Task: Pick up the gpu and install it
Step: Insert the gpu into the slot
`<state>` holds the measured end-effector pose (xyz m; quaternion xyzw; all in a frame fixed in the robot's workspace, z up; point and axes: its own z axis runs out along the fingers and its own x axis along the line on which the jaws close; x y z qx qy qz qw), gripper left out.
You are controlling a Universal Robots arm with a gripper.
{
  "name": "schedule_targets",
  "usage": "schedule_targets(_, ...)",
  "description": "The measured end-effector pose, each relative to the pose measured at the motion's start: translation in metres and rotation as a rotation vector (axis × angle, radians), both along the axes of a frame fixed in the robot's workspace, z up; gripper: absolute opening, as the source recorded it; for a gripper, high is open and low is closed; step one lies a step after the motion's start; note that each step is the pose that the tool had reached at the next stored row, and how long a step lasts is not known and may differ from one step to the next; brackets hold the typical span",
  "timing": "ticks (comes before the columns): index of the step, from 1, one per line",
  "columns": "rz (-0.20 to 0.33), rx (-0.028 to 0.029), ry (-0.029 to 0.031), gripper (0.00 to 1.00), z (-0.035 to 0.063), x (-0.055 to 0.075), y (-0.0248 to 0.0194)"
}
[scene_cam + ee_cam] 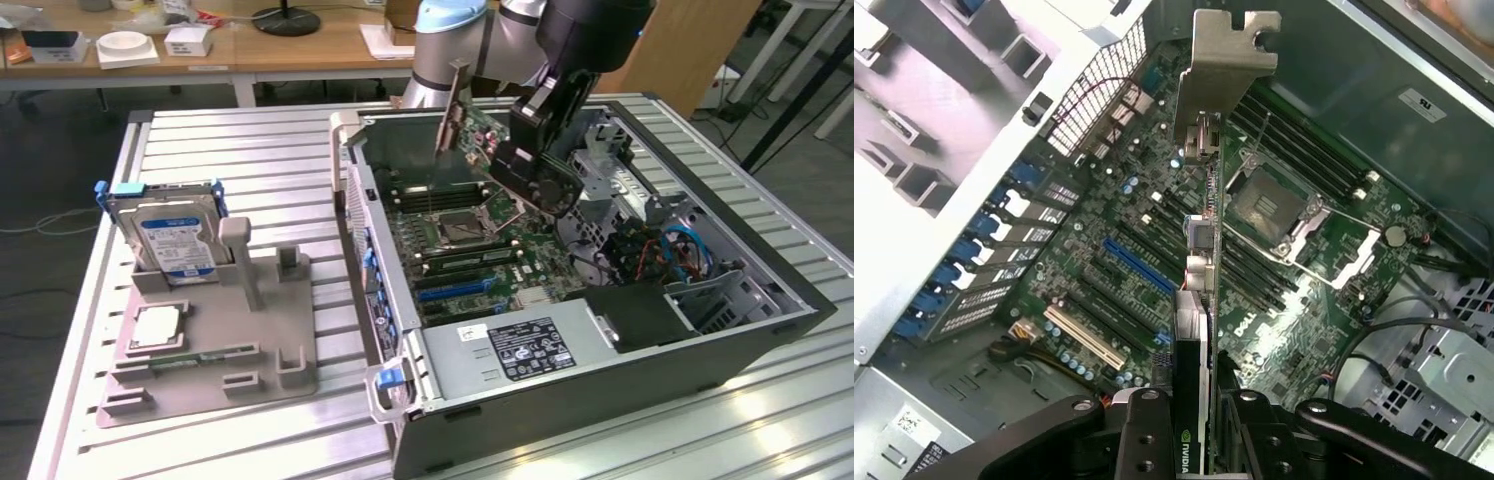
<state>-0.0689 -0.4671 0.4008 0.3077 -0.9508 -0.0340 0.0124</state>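
The gpu [470, 128] is a dark card with a pale metal bracket at one end. It hangs tilted above the open computer case [601, 390], over the motherboard's back part. My gripper [531, 150] is shut on the card's end away from the bracket. In the wrist view the gpu [1199, 250] shows edge-on, with its bracket far from me, and my gripper [1199, 435] clamps it between both fingers. Below it lies the motherboard [1104, 300] with a blue slot [1139, 265]. The card is clear of the board and touches no slot.
A grey fixture [200, 375] at the exterior view's left holds a silver hard drive [167, 235] upright and a processor chip [156, 325]. Inside the case are the processor socket [1274, 205], the power supply [527, 345] and blue cables [674, 245]. The case walls rise around the card.
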Motion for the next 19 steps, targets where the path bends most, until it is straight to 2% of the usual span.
schedule_targets(19,0.081,0.0000,-0.0001,0.26,-0.0001,0.0030,0.0000)
